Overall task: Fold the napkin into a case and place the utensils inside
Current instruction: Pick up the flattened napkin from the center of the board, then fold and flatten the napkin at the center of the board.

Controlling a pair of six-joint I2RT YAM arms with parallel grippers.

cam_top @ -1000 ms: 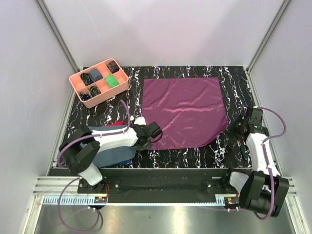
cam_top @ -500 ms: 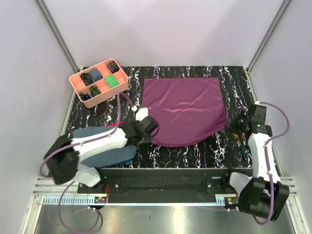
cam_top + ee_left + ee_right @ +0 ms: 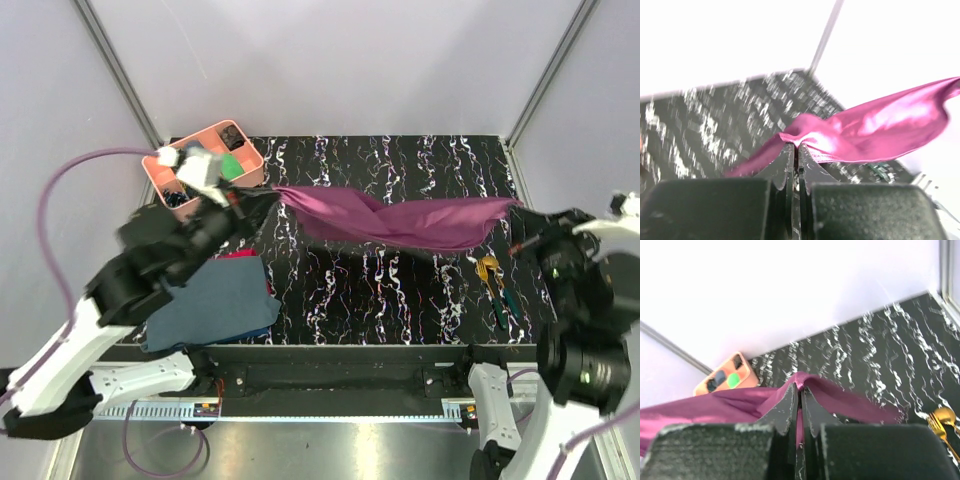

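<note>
Napkin (image 3: 400, 218) held taut in mid-air, not folded yet.
Left claw (image 3: 262, 197) and right claw (image 3: 517, 212) each pinch one end, cloth slung between them above the desk (image 3: 400, 290); next, probably lay it down spread flat. Utensils (image 3: 492, 275) lie below right claw.

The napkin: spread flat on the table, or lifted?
Lifted: the napkin hangs stretched above the table, each end pinched in shut jaws.

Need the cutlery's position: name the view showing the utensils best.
Top external: the utensils show whole, handles included. Right wrist catches only golden heads at its corner; left wrist shows none clearly.
</note>
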